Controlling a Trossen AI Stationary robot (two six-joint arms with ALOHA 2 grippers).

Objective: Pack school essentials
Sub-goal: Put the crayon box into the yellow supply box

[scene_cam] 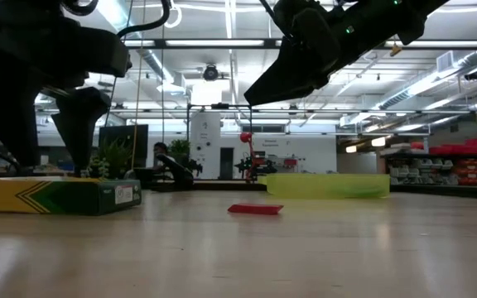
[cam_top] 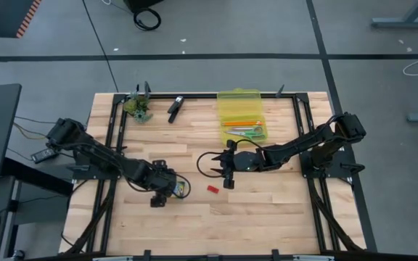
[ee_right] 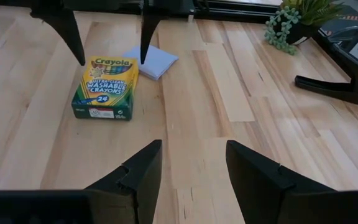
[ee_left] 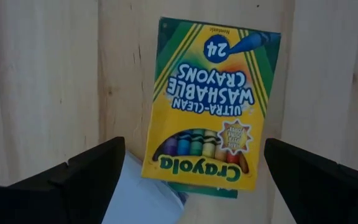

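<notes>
Leftmost, the left gripper [cam_top: 167, 190] hangs just above the yellow-and-green cardboard crayon box [ee_left: 211, 104], its two dark fingers [ee_left: 73, 180] spread wide to either side of the box without touching it. That straddling pose looks like the set-up for a pinch across the box's narrow width. One such box shows, lying flat on the pale wooden table [cam_top: 267, 217], with one light-blue square pad [ee_right: 151, 62] peeping out from under its end near the fingers.

Next along lies one tiny red piece [cam_top: 212, 189], flat on the bare boards between the two arms and apart from everything else.

Beyond it, the right gripper [cam_top: 228, 165] hovers over the middle of the table with nothing between its jaws, which stand partly apart. It points toward the crayon box from some way off, so it seems to be waiting rather than working.

Behind it sits one translucent yellow plastic tray [cam_top: 231, 98] near the far edge, already holding orange-red pencils [cam_top: 239, 123] and a green-handled item beside them; their exact number cannot be told. The tray is probably the packing place, which would explain why loose items are taken there one by one.

Counted on the table outside the tray: three task items.
</notes>
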